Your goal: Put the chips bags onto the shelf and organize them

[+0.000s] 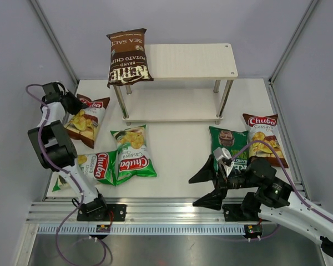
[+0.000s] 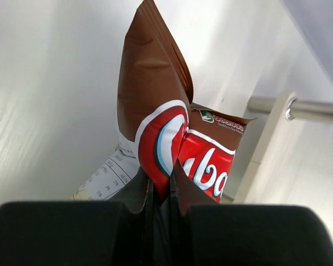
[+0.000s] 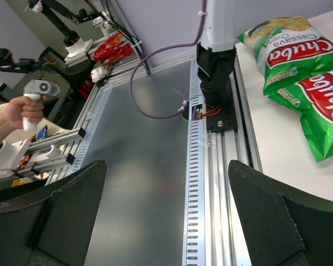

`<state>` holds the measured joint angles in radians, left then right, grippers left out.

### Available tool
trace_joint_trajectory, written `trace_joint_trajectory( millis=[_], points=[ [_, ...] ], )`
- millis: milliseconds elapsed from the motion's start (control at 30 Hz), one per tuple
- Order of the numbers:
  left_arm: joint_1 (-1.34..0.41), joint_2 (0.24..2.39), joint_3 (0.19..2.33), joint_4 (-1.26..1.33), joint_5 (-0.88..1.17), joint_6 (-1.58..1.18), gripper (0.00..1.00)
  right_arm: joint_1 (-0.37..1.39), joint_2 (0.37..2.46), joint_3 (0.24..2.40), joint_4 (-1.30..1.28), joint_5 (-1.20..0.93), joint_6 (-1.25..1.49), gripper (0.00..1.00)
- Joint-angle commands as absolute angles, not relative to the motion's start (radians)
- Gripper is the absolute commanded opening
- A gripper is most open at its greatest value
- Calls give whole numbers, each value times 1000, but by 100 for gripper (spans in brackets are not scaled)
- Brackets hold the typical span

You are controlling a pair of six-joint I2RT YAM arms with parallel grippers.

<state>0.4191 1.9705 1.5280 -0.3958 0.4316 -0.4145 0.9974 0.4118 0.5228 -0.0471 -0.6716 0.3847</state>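
Left gripper (image 2: pixel 164 185), jaws pinched on the edge of the brown-and-white Chuba bag (image 2: pixel 155 105) ahead of it; right gripper (image 3: pixel 166 188) spread wide, empty.

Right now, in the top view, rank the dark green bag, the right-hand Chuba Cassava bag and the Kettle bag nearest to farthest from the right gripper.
1. Dark green bag, just beyond the right gripper.
2. Right-hand Chuba Cassava bag, far right.
3. Kettle bag, at the left end of the shelf.
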Motion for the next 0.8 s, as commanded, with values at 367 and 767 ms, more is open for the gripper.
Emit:
trace_joint_trajectory(
  millis=[367, 767],
  points=[
    [420, 1227, 1212, -294, 81, -756, 0, 996, 520, 534, 83, -365, 445, 99],
    [422, 588, 1209, -698, 135, -883, 0, 1017, 981, 604, 521, -379, 682, 99]
  ],
)
